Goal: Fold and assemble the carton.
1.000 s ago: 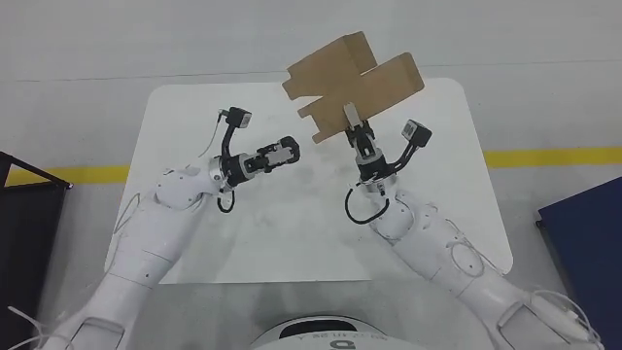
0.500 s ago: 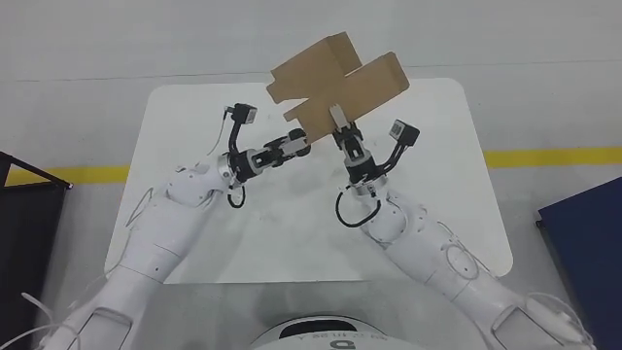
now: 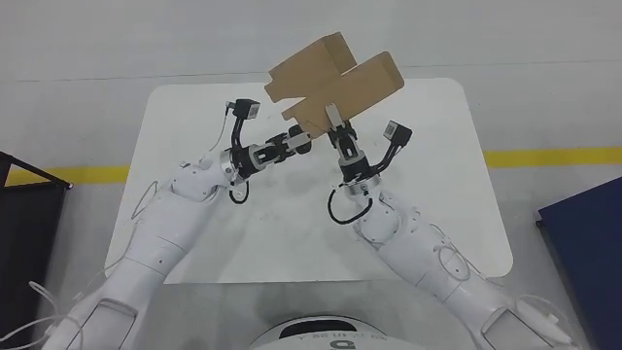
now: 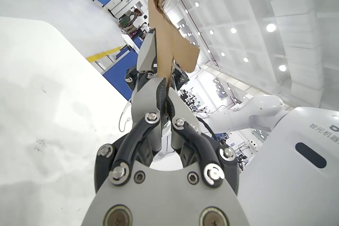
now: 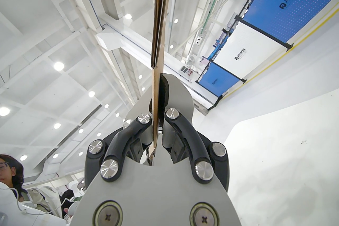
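Flat-folded carton [image 3: 335,83] is being held in the air above the far half of the table [image 3: 194,156]. Left claw [image 3: 299,141] is clamping the carton's lower corner. Right claw [image 3: 335,128], just beside it, is clamping the carton's lower edge. Blue panels [image 5: 267,12] beyond the carton are carrying dark lettering.

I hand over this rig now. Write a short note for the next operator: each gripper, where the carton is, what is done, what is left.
Left gripper: shut on the lower part of the flat brown cardboard carton.
Right gripper: shut on the carton too, close beside the left one.
Carton: held in the air above the white table, not unfolded.
Done: carton lifted, gripped by both.
Left: open it, fold flaps, assemble.
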